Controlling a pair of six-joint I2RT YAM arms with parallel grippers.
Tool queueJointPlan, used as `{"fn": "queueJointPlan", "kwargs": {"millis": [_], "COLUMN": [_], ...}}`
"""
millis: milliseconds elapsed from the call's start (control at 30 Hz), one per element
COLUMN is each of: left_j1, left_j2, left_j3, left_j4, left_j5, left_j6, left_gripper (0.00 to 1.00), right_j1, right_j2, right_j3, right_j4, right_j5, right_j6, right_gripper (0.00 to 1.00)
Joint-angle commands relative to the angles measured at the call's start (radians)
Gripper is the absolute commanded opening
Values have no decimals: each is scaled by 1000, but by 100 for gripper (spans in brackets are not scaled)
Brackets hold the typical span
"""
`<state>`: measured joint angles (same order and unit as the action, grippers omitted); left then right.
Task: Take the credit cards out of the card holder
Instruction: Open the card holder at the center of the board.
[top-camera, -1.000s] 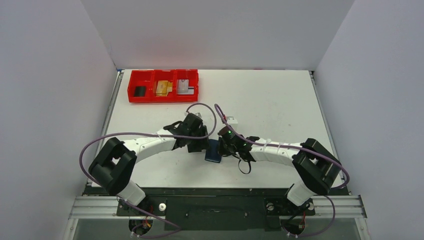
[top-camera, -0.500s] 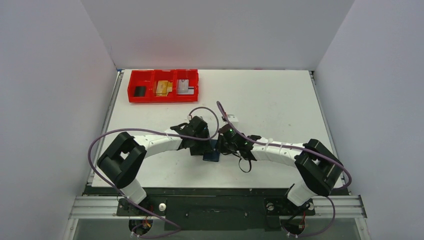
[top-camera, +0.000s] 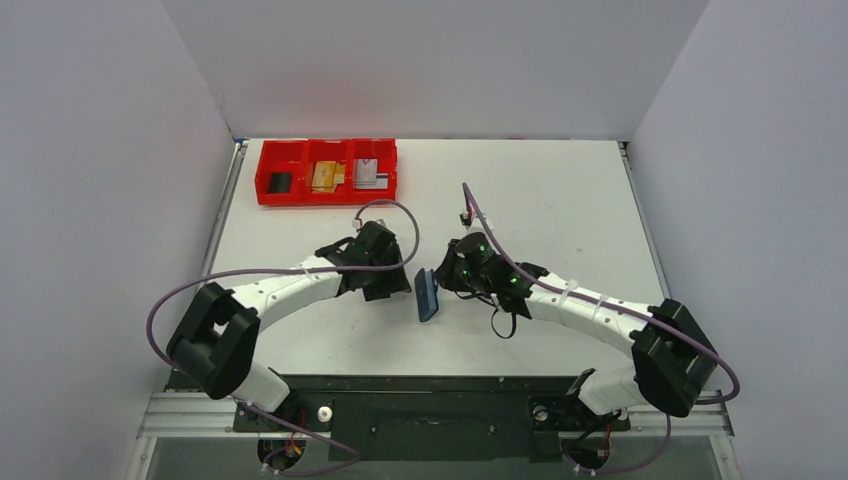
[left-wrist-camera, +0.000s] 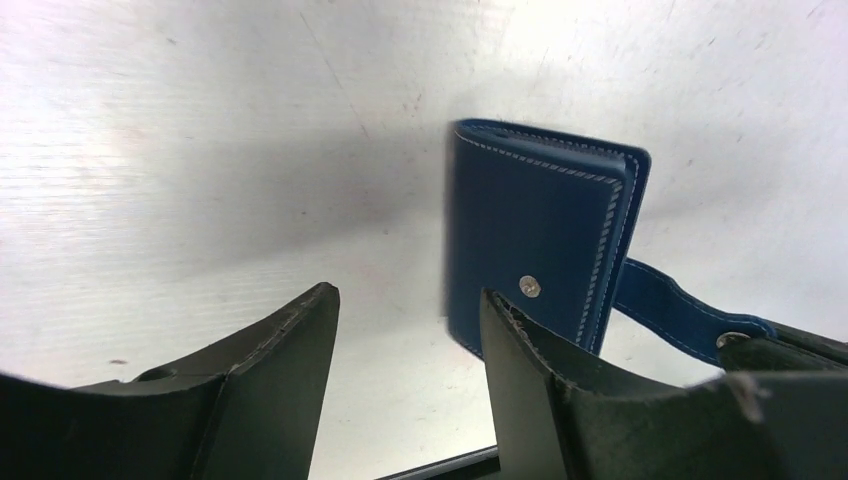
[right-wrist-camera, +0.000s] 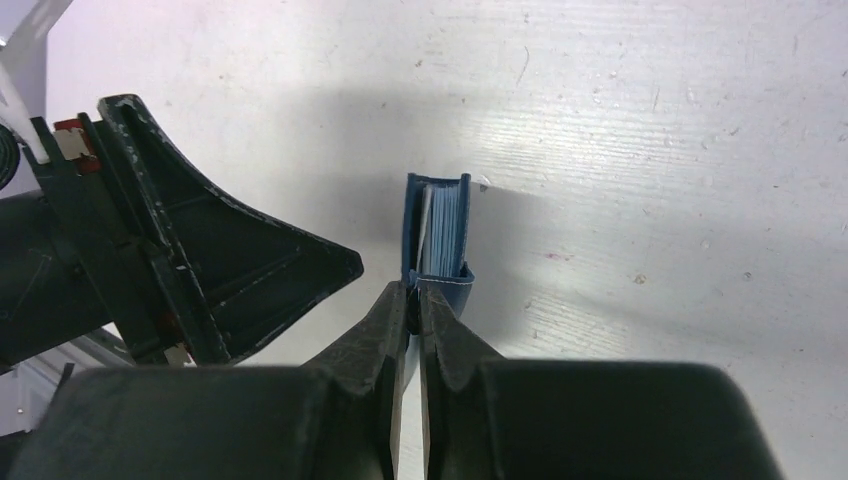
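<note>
Card holder (top-camera: 428, 294) on edge, centre frame — right gripper (right-wrist-camera: 412, 290) clamped on it; left gripper (left-wrist-camera: 407, 293), jaws apart, just left.

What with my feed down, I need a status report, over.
Right hand shut on strap. Left hand open, empty, beside wallet. Wallet folded, held upright. Tray far off, nothing blocking.

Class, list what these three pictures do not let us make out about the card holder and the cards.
- Whether cards remain in the card holder: the right wrist view shows only its edge, covers closed around pale layers.
- Print on the cards in the red tray: too small in the top view.
- Strap's tip: pinched inside the right hand, right wrist view.
</note>
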<state>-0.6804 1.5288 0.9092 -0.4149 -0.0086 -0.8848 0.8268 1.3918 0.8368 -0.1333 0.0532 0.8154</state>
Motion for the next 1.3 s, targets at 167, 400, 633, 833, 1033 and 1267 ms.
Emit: {"fn": "queueJointPlan", "kwargs": {"millis": [167,400,633,833,1033,1267], "left_j1": [48,48,48,39,11,-14], "left_j2": [-141,-147,-122,-75,-7,54], "left_j3": [0,-9,-4,15,54,81], "left_j4": [-53,-54,-36,-25,-14,-3], "left_j5": [-32,-15,8,44,49,46], "left_j6": [43,55,79,95,101,91], "left_gripper": [58,59,58,55,50,44], "right_j1": [17,35,20,-24,-29,-47], "right_j2": [-44,-29,-70,-92,-61,21], "right_j3": [96,121,68,-49,-103,-126], "right_j4": [-42,-87,-241,-259,-225,-149], "right_j5": [23,65,230,248,244,224], "right_j6": [20,36,83,102,106,96], "right_gripper": [0,0,0,0,0,0]}}
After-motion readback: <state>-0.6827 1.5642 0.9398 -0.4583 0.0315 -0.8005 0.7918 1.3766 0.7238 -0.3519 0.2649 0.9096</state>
